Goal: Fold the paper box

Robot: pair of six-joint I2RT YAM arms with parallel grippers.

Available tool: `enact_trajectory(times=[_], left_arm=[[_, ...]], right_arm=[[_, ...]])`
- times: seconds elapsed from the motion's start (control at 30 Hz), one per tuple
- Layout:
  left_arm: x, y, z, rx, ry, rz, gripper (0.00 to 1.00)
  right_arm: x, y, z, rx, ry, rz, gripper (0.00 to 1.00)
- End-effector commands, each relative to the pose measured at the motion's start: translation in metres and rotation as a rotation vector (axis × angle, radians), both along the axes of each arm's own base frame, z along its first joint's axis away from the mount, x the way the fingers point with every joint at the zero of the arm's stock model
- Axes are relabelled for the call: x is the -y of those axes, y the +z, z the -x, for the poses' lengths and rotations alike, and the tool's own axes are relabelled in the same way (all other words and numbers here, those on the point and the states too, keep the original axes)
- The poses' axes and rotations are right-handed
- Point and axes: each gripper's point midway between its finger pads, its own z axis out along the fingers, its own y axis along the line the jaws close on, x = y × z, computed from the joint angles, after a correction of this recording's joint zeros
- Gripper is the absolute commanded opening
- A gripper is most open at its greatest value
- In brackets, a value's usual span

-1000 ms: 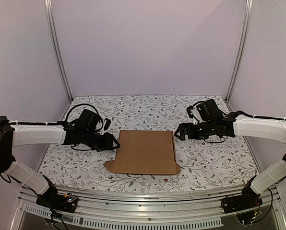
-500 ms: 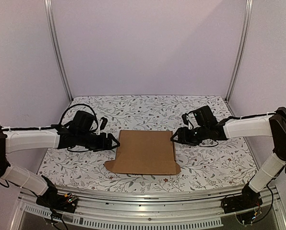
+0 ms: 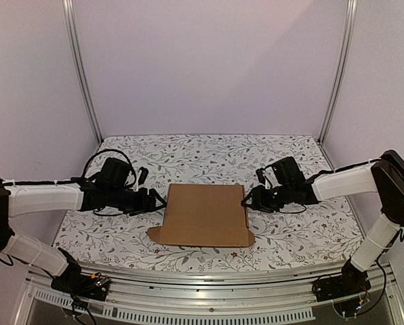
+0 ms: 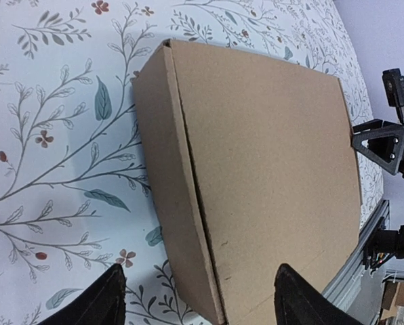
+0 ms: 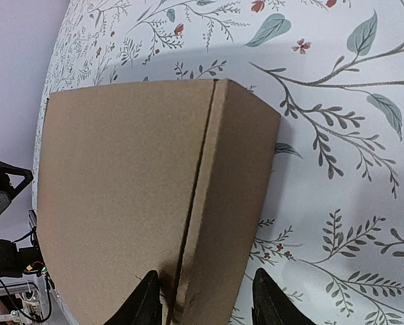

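Currently:
box: paper box [image 3: 205,215] lies flat on the tabletop [image 3: 290,237] between my two sets of jaws, lid down. One flap [image 3: 156,235] pokes out at its near-left corner.
left jaws: released, spread wide astride the box's left wall, no touch visible. Probably staged to brace that side.
right jaws: parted astride the box's right wall, contact unclear. Opposing the left, I'd guess, so the box can't skate.
step: likely squaring the sides; flap not yet tucked.

paper box [image 3: 205,215] between left gripper [image 3: 162,200], right gripper [image 3: 246,201]
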Motion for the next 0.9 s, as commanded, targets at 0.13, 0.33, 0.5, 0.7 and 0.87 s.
enact_trajectory(times=[0.13, 0.33, 0.5, 0.7, 0.87], left_arm=[[0.001, -0.002, -0.002, -0.006, 0.004, 0.028, 0.74], [0.008, -0.001, 0.002, -0.022, -0.017, 0.076, 0.74], [0.018, -0.003, 0.004, -0.040, -0.043, 0.143, 0.79], [0.028, -0.011, 0.006, -0.077, -0.061, 0.194, 0.82], [0.033, -0.013, 0.008, -0.095, -0.072, 0.223, 0.88]], right_arm=[[0.015, -0.022, 0.009, -0.033, -0.036, 0.057, 0.34], [0.023, -0.028, 0.013, -0.036, -0.059, 0.084, 0.22], [0.028, -0.032, 0.016, -0.042, -0.067, 0.098, 0.07], [0.034, -0.037, 0.022, -0.044, -0.063, 0.121, 0.00], [0.040, -0.041, 0.026, -0.046, -0.068, 0.139, 0.00]])
